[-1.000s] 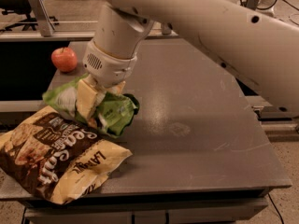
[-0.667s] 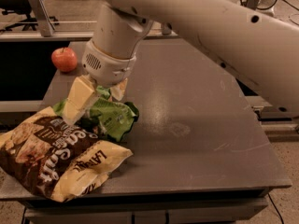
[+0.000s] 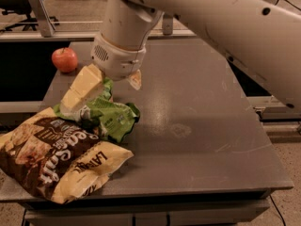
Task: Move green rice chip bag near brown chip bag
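The green rice chip bag (image 3: 110,116) lies crumpled on the grey table (image 3: 197,126), its left edge touching the upper right side of the brown chip bag (image 3: 51,157). The brown chip bag is large, brown and cream-yellow, and lies at the table's front left corner, partly over the edge. My gripper (image 3: 102,94) hangs just above the green bag's top. Its cream fingers (image 3: 83,89) are spread apart, one to the left over the bag and one short tip to the right. The gripper is open and holds nothing.
A red apple (image 3: 65,59) sits at the back left of the table. My white arm (image 3: 225,18) crosses the upper right of the view. Metal rails and a table frame run behind the table.
The fingers have spread apart and let go of the green bag. The bag now lies flatter against the brown bag. The gripper has risen slightly.
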